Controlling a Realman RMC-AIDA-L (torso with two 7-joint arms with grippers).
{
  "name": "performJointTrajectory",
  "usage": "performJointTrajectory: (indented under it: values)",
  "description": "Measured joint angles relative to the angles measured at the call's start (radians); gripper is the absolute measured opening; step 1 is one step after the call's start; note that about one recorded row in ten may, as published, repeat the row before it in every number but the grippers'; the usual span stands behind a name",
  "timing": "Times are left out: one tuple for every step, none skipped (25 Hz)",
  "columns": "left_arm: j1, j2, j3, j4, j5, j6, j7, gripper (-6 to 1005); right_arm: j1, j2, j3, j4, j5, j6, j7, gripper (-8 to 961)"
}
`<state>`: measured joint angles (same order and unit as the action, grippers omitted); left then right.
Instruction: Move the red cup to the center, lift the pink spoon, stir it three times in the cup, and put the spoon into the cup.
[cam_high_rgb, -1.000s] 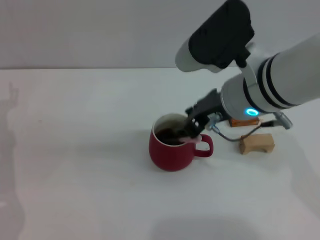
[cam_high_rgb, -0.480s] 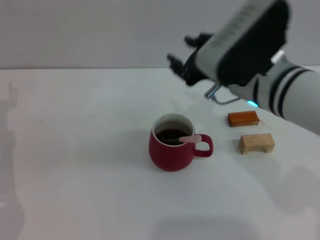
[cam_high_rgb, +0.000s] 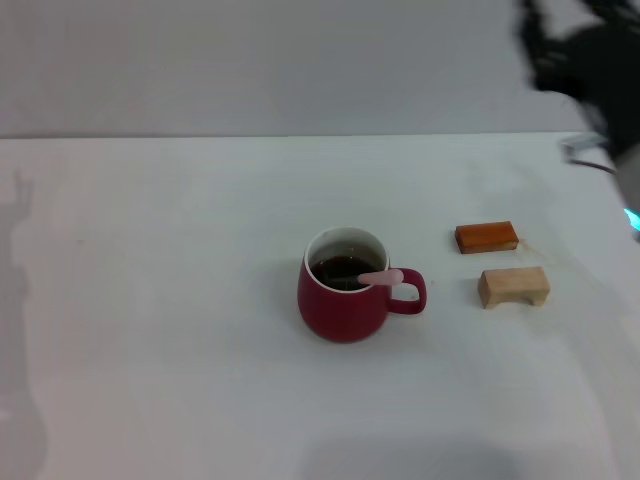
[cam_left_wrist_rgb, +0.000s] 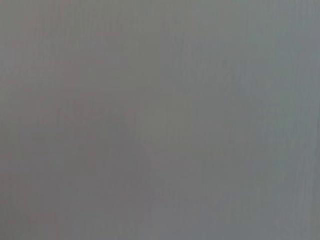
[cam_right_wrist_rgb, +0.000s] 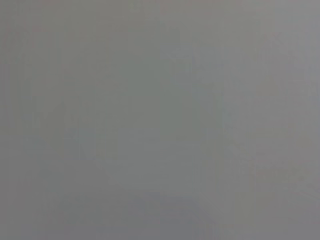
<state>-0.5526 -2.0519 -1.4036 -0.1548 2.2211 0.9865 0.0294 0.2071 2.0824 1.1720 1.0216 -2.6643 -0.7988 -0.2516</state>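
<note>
The red cup stands upright in the middle of the white table, its handle pointing toward the right side and dark liquid inside. The pink spoon sits in the cup, its pale pink handle leaning on the rim above the cup's handle and its bowl hidden in the liquid. My right gripper is high at the far right corner of the head view, well away from the cup, open and holding nothing. The left gripper is out of view. Both wrist views show only plain grey.
An orange block and a tan block lie to the right of the cup. A grey wall rises behind the table's far edge.
The right gripper let go of the spoon in the cup, then rose and swung away to the upper right. Cup and spoon have stayed put.
</note>
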Motion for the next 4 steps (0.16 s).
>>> performJointTrajectory:
  values:
    - [0.000,0.000,0.000,0.000,0.000,0.000,0.000,843,0.006,0.000,-0.003,-0.057,0.040,-0.067,0.000,478]
    - [0.002,-0.001,0.003,0.000,0.000,0.000,-0.004,843,0.013,0.001,-0.006,-0.115,0.086,-0.128,0.000,478]
    - [0.005,-0.003,0.006,-0.002,0.000,0.000,-0.014,843,0.023,0.002,-0.009,-0.204,0.188,-0.220,0.002,478]
    - [0.009,-0.003,0.007,-0.007,0.000,0.000,-0.022,843,0.023,0.002,-0.009,-0.204,0.188,-0.220,0.002,478]
